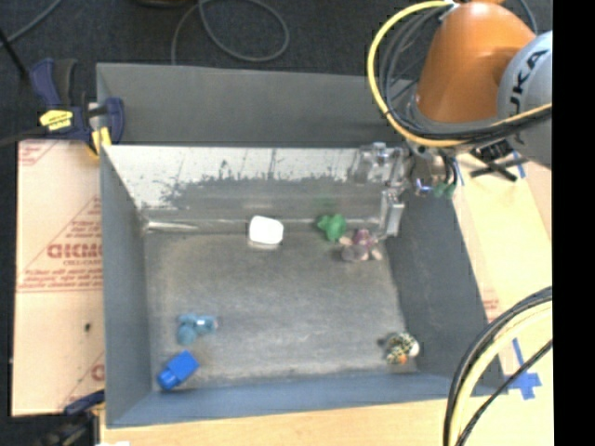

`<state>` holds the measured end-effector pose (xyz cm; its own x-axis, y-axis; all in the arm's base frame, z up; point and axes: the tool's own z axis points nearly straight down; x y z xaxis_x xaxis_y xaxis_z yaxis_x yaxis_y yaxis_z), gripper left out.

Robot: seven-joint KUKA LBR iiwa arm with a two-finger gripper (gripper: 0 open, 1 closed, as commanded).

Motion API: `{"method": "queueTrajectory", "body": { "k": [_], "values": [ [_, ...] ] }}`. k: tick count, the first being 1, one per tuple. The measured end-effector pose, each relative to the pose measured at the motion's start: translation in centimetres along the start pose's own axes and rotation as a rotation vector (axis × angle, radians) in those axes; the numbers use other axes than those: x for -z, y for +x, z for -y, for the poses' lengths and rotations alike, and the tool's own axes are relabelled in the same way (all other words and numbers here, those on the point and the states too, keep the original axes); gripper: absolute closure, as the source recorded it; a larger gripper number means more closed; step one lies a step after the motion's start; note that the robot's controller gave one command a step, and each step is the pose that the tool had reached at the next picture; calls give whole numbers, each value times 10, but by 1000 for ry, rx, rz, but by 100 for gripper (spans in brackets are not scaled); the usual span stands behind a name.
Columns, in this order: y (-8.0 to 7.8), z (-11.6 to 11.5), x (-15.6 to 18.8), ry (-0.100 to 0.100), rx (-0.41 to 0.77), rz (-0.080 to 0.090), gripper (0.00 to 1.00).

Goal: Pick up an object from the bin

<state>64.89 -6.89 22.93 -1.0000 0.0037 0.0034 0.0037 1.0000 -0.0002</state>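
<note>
The arm comes in from the upper right, its smooth orange cover [465,63] domed and glossy, and the letters "UKA" are legible on the grey link beside it. The metal gripper [392,223] hangs at the back right of the bin [232,170], close against the scratched, scuffed grey wall; whether it is apart or together, I cannot tell. Just left of its tip lies a small mauve lump [359,245], knobbly and rounded, on the bin floor. Next to that is a crumpled green piece [330,225], and further left a smooth white block [265,231] with rounded corners. A speckled many-coloured ball [401,347] sits in the lower right corner. A pale blue piece [195,324] and a bright blue block [178,370] lie at the lower left, well apart from the gripper.
</note>
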Motion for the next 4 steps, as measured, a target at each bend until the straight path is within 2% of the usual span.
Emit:
{"method": "queueTrajectory", "body": {
  "k": [1,2,3,4],
  "values": [
    [-1,0,6,1,1,9,0],
    [3,18,-61,1,-25,11,0],
    [9,39,-79,2,5,7,0],
    [15,36,-75,0,-204,16,0]
  ]
}}
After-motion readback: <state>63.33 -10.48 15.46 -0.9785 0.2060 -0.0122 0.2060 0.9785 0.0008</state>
